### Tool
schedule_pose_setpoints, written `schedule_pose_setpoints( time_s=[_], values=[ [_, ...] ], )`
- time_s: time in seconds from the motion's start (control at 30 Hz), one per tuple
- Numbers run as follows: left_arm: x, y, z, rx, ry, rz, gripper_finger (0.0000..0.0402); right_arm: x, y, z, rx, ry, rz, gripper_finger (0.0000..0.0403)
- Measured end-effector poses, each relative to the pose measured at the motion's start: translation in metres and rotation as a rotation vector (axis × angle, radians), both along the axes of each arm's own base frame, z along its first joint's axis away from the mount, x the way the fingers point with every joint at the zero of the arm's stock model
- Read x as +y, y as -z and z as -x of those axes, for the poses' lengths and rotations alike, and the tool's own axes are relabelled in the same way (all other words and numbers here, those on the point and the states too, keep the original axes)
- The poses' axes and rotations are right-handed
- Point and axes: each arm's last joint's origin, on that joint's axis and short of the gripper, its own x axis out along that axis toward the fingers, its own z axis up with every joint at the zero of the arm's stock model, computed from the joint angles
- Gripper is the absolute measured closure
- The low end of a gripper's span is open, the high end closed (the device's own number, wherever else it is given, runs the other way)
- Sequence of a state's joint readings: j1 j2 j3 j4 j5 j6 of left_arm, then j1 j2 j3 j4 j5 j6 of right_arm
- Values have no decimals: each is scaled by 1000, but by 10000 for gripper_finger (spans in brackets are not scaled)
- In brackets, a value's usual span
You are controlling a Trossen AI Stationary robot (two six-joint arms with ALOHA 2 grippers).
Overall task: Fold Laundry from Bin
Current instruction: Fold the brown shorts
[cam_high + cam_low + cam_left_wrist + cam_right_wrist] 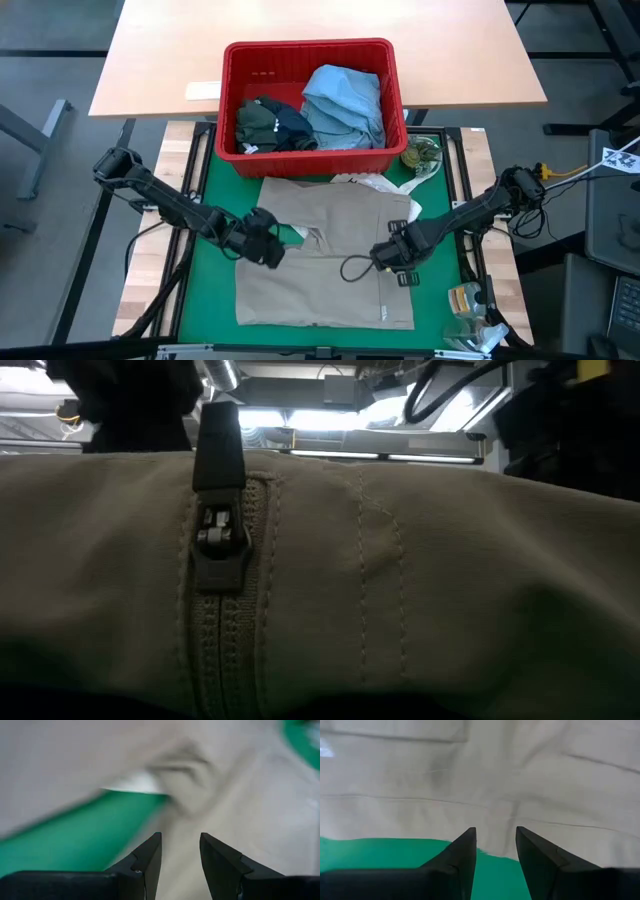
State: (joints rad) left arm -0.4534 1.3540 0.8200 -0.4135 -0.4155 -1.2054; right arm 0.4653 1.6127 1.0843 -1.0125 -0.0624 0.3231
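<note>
A beige garment point(330, 260) lies spread on the green mat point(215, 200) in front of the red bin point(310, 48). In the low view it fills the picture, with its zipper point(218, 550) showing. The bin holds a light blue shirt point(345, 100), a dark olive garment point(260, 118) and a navy piece point(292, 130). My left gripper point(268, 245) hovers open over the garment's left part, by a patch of bare mat point(75, 845). My right gripper point(392, 255) points down, open, over the garment's right part, above a cloth edge point(490, 851). Nothing sits between either pair of fingers point(150, 855) point(462, 850).
A white cloth point(385, 185) peeks out from under the garment's far right corner, next to a camouflage-patterned item point(422, 155). Small objects point(465, 300) lie at the mat's near right corner. A light wooden table point(460, 50) stands behind the bin.
</note>
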Motion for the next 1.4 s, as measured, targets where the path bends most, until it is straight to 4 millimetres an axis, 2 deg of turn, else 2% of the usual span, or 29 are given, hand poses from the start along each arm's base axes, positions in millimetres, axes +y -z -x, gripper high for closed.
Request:
schedule_pose_setpoints(
  time_s=[0.17, 0.33, 0.5, 0.67, 0.77, 0.9, 1.1, 1.23, 1.4],
  values=[
    [-30, -8, 3, -101, 180, 81, 273, 28, 0, 8, -45, 2, -45, 262],
    [-57, -12, 14, -144, 339, 88, 273, 59, -3, 15, -132, 58, -137, 262],
    [-68, -12, 24, -144, 393, 70, 273, 85, -7, 21, -213, 105, -242, 262],
    [-73, -9, 25, -154, 406, 11, 273, 100, -10, 22, -327, 175, -270, 262],
    [-82, 0, 26, -128, 437, -2, 273, 104, -9, 22, -379, 187, -251, 262],
    [-92, 21, 25, -64, 457, -46, 273, 104, 5, 17, -419, 212, -146, 262],
    [-85, 40, 21, 2, 375, -208, 273, 83, 28, -2, -388, 289, 15, 262],
    [-81, 50, 19, 71, 354, -213, 273, 75, 40, -14, -315, 307, -10, 262],
    [-90, 75, 19, 172, 387, -151, 273, 78, 56, -18, -195, 249, -74, 262]
  ],
)
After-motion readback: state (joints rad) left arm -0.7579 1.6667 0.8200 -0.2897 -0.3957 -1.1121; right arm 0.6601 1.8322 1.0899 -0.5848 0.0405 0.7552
